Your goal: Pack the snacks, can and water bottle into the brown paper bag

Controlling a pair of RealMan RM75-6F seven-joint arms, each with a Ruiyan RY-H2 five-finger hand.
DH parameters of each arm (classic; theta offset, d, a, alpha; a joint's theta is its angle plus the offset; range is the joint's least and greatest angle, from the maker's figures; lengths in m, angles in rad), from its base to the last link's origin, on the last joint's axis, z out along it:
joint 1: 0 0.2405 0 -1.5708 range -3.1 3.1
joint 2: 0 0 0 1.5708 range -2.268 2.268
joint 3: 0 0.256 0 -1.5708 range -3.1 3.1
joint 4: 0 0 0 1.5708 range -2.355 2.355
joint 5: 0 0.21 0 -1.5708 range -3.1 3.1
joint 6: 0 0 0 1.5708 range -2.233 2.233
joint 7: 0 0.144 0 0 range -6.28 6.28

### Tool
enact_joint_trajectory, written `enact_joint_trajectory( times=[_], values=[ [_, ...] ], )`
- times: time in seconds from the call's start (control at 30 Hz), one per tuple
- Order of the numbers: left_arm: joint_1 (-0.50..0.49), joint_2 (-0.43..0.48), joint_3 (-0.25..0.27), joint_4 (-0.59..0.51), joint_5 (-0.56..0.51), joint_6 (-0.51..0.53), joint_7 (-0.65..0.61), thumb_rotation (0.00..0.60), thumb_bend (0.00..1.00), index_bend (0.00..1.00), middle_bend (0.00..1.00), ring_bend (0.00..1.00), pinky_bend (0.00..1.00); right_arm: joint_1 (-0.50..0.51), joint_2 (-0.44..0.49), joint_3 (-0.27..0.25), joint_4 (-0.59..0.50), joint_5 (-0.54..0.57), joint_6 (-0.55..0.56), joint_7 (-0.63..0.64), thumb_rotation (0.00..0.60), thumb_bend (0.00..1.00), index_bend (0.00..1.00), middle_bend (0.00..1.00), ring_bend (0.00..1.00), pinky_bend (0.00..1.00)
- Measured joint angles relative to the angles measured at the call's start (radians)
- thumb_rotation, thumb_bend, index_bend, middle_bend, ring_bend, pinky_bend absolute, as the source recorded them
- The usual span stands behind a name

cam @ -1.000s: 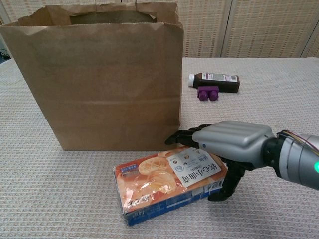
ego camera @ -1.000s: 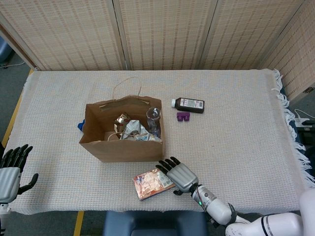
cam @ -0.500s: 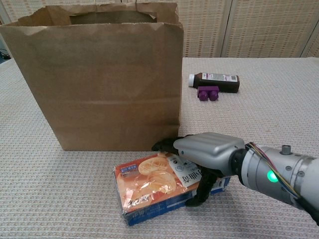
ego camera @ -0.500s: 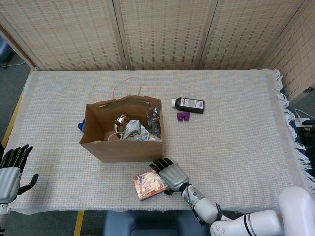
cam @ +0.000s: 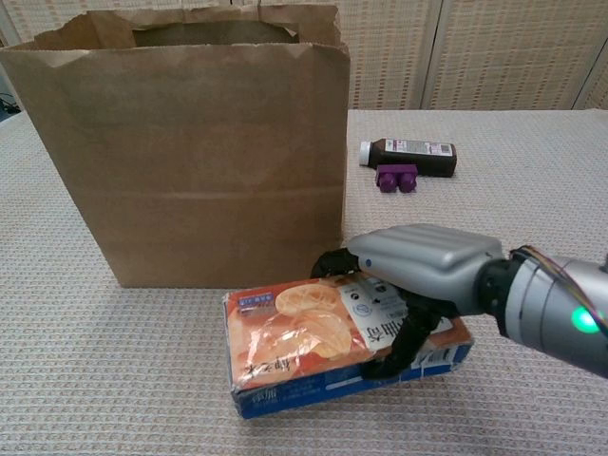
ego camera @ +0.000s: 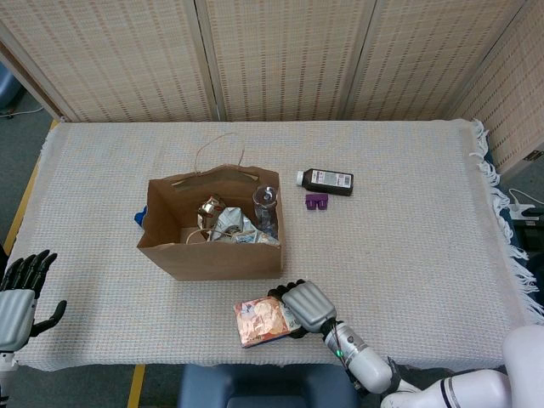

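Note:
The brown paper bag (ego camera: 212, 255) stands open at the table's middle left, and in the chest view the bag (cam: 190, 161) fills the upper left. Inside it I see a water bottle (ego camera: 265, 200), a can (ego camera: 210, 208) and crumpled snack packets (ego camera: 234, 228). An orange snack box (ego camera: 259, 320) lies just in front of the bag. My right hand (ego camera: 306, 304) grips the box's right end. In the chest view, the right hand (cam: 423, 266) has fingers over the top of the snack box (cam: 294, 347) and its thumb on the front face. My left hand (ego camera: 19, 293) hangs open off the table's left corner.
A dark brown bottle (ego camera: 327, 181) lies on its side right of the bag, with a small purple block (ego camera: 316, 201) beside it. Something blue (ego camera: 138, 217) pokes out behind the bag's left side. A woven screen closes off the back.
My right hand has wrapped around the snack box and taken hold of it. The box has shifted a little to the right, its right end now slightly raised. The left hand has not moved.

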State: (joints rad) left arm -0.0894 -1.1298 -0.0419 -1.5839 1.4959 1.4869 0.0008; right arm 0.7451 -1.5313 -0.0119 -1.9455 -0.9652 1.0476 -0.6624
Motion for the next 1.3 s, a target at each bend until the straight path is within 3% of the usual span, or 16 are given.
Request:
enact_joint_trajectory(
  times=[0.27,0.47,0.63,0.73,0.87,1.07,1.17,1.3],
  values=[
    [0.0,-0.001,-0.001,-0.005,-0.003,0.0,0.012,0.6,0.36,0.04,0.0,0.0,0.0,-0.054,0.295,-0.023,-0.161,-0.1,0.04,0.106,0.6,0.33,0.55,0.6,0.65,0.73],
    [0.001,-0.004,-0.003,-0.009,-0.007,0.002,0.028,0.6,0.36,0.04,0.0,0.0,0.0,-0.13,0.568,-0.03,-0.235,-0.223,0.092,0.326,0.6,0.33,0.55,0.6,0.65,0.73],
    [-0.001,-0.006,-0.005,-0.013,-0.011,0.0,0.042,0.6,0.36,0.04,0.0,0.0,0.0,-0.202,0.702,0.004,-0.246,-0.312,0.188,0.588,0.6,0.33,0.55,0.6,0.64,0.73],
    [-0.004,-0.007,-0.007,-0.015,-0.013,-0.003,0.052,0.6,0.36,0.04,0.0,0.0,0.0,-0.236,0.746,0.06,-0.249,-0.341,0.271,0.721,0.6,0.33,0.54,0.6,0.64,0.73],
    [-0.009,-0.007,-0.008,-0.018,-0.014,-0.009,0.057,0.6,0.36,0.04,0.0,0.0,0.0,-0.239,0.752,0.12,-0.266,-0.331,0.326,0.759,0.6,0.33,0.54,0.6,0.64,0.73],
    [-0.011,-0.004,-0.008,-0.016,-0.011,-0.012,0.043,0.6,0.36,0.04,0.0,0.0,0.0,-0.158,0.662,0.238,-0.295,-0.207,0.359,0.526,0.6,0.33,0.53,0.6,0.63,0.73],
    [-0.011,-0.003,-0.007,-0.013,-0.008,-0.012,0.034,0.6,0.36,0.04,0.0,0.0,0.0,-0.077,0.557,0.301,-0.284,-0.127,0.386,0.348,0.6,0.33,0.53,0.6,0.63,0.73],
    [-0.011,-0.001,-0.005,-0.01,-0.005,-0.012,0.022,0.6,0.36,0.04,0.0,0.0,0.0,0.055,0.343,0.372,-0.217,-0.043,0.429,0.143,0.6,0.32,0.52,0.6,0.62,0.72]
  ],
)
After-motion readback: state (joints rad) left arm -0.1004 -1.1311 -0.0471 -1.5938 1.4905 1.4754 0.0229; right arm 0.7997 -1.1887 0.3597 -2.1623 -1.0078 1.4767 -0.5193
